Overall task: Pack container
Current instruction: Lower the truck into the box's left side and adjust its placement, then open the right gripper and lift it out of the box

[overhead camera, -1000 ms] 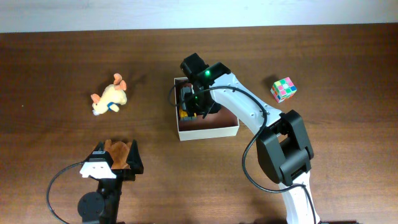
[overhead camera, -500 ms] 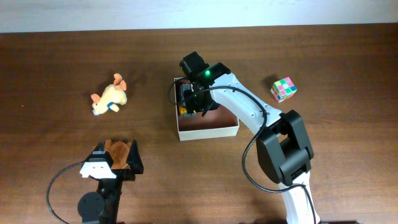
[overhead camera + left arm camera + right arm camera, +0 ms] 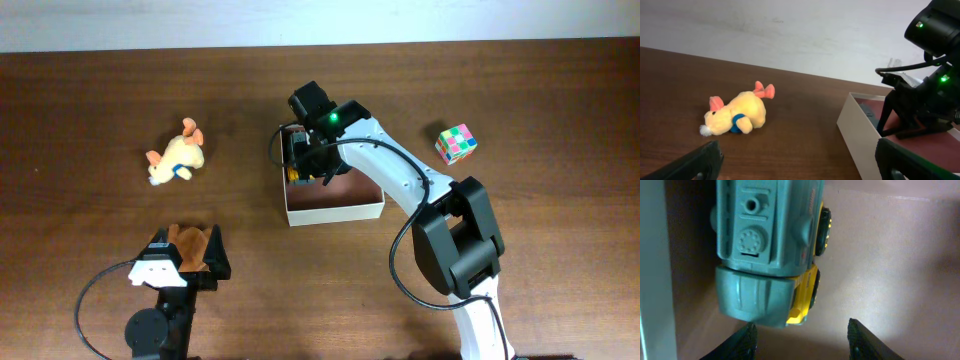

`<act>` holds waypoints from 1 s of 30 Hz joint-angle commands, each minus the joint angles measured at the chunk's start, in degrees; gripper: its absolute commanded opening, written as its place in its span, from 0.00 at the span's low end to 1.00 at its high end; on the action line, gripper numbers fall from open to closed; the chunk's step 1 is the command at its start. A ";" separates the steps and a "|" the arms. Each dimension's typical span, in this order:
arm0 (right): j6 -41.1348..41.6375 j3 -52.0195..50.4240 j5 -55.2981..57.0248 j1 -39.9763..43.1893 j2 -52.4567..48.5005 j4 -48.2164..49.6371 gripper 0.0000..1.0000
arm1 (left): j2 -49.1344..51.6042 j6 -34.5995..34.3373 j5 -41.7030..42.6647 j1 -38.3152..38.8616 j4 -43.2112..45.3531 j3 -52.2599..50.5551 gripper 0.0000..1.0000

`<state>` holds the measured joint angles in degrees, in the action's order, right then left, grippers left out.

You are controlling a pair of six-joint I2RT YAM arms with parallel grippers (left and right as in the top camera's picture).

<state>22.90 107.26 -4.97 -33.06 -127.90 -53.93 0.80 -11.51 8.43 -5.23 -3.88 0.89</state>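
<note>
Overhead view: at the left a yellow plush toy (image 3: 177,157) lies on the wooden table (image 3: 90,90). Nearer the front edge, the left gripper (image 3: 188,246) has its fingers spread wide, with a brown object (image 3: 186,238) on the table below them. The container (image 3: 335,211) sits mid-table, well right of the plush. The right gripper (image 3: 310,165) reaches down into its left part. In the right wrist view its fingertips (image 3: 746,339) stand apart, holding nothing, just beside a grey-and-yellow toy truck (image 3: 767,255) lying along the container's left wall. Farthest right stands a coloured puzzle cube (image 3: 455,143).
</note>
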 commanded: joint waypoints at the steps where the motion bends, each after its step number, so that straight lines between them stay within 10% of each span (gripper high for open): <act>1: 1.38 1.03 1.38 -0.31 0.15 0.81 0.53 | -0.50 0.92 0.79 -0.02 -0.02 -0.35 0.99; 30: 2.49 6.86 -2.08 -4.66 1.27 -11.69 0.63 | -0.50 0.92 0.79 -0.02 -0.02 -0.35 0.99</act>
<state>23.73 113.06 -6.42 -35.73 -127.87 -65.93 0.80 -11.51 8.43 -5.23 -3.88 0.89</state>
